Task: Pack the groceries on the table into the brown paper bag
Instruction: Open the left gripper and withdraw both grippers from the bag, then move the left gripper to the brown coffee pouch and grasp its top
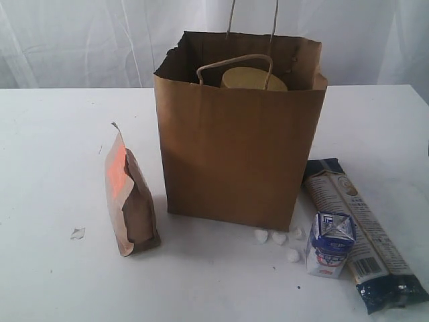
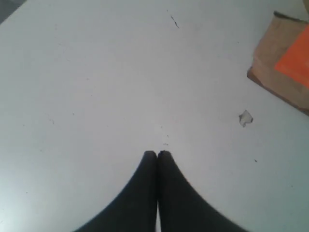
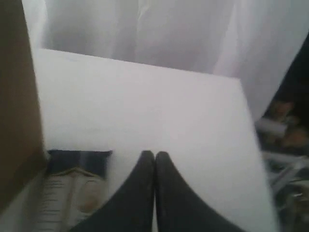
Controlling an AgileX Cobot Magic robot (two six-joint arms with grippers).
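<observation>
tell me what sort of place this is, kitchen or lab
Probably a lab or staged test bench rather than a kitchen: a plain white tabletop, a white curtain hung behind it as backdrop, and groceries such as a brown-red pouch set around a brown paper bag.

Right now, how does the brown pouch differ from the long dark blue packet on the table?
The brown pouch stands upright; the long packet lies flat. In the exterior view the pouch is left of the brown paper bag, the packet right of it. The pouch is brown with an orange-red panel; the packet is dark blue and cream with print. The pouch is short and stout, the packet long and narrow. Both sit on the table, outside the bag.
</observation>
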